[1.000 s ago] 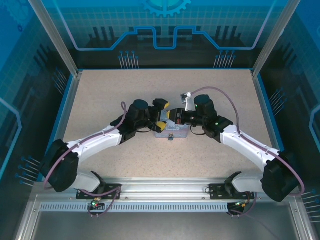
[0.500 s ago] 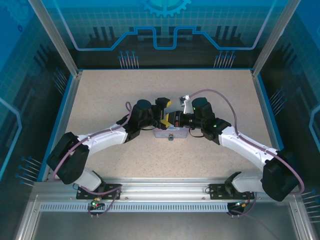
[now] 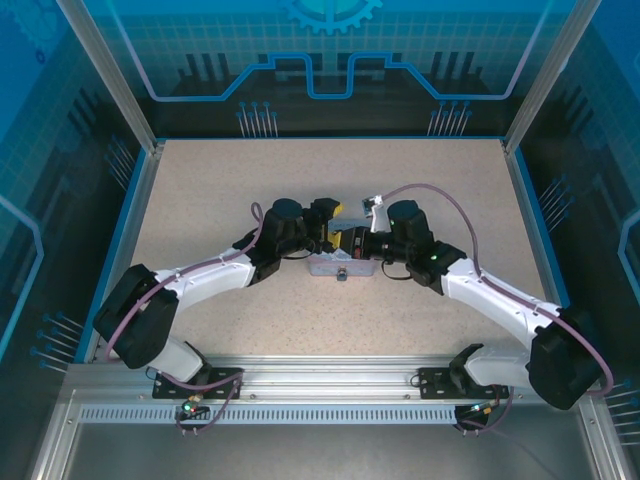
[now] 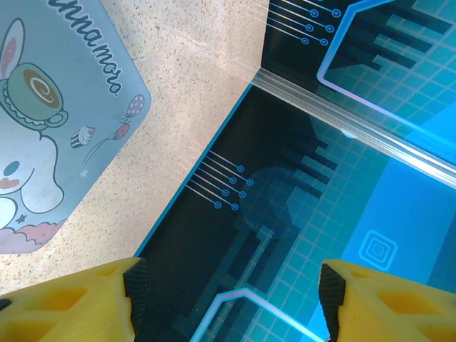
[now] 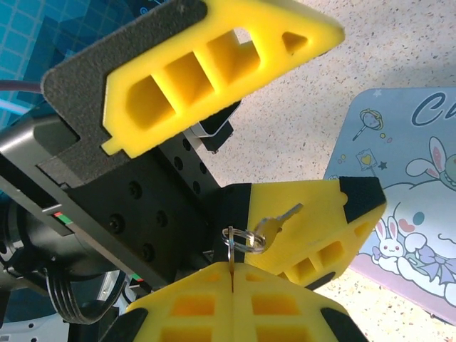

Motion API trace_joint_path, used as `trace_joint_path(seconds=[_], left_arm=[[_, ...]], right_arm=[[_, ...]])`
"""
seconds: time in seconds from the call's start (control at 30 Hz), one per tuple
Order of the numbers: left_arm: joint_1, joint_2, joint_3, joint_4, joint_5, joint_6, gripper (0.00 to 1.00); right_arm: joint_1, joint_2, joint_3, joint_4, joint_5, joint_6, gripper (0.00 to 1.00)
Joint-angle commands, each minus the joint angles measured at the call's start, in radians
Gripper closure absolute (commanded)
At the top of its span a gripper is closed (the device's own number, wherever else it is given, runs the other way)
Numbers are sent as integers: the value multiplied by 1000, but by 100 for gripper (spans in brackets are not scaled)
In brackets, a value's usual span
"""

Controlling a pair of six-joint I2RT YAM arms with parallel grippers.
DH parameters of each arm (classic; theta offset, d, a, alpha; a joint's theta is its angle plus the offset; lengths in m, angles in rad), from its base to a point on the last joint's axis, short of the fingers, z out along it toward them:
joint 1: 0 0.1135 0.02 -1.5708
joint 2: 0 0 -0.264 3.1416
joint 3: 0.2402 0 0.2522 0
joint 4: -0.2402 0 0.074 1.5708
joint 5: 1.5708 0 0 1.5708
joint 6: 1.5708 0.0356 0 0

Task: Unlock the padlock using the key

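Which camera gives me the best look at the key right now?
Right wrist: the key sits close and sharp on its ring, pinched by the right gripper. Top external: too small to tell where the grippers meet. Left wrist looks past the left gripper at the tin.

Seen from overhead, our white-and-black left arm (image 3: pixel 200 273) and its right twin (image 3: pixel 492 296) fold inward from the lower corners, wrists meeting at centre. Our left yellow-fingered black gripper (image 4: pixel 228 299) gapes wide, one finger in each bottom corner of its wrist view. Our right yellow-fingered black gripper (image 5: pixel 232 278) is pressed together, pinching the ring of a small silver metal key (image 5: pixel 272 224).
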Motion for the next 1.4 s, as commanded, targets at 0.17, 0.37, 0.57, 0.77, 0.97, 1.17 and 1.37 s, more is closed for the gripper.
trace_joint_path(seconds=[0.17, 0.37, 0.57, 0.77, 0.97, 1.17, 1.37], left_arm=[[0, -38, -12, -7, -22, 24, 39], [0, -40, -12, -9, -22, 29, 46], [0, -47, -17, -18, -26, 36, 54], [0, -49, -20, -20, -30, 36, 58], [0, -47, -19, -18, -30, 40, 68], [1, -41, -14, -20, -24, 47, 70], [-1, -45, -19, -46, -14, 60, 35]], right_arm=[[-28, -41, -27, -8, 9, -3, 100], [-31, -41, -28, -8, 10, -3, 100], [-33, -41, -29, -14, 11, -3, 100], [-41, -48, -32, -17, 14, -4, 100], [-50, -56, -36, -19, 15, -3, 100], [-53, -54, -30, -17, 11, -2, 100], [-59, -53, -5, -34, 9, -14, 100]])
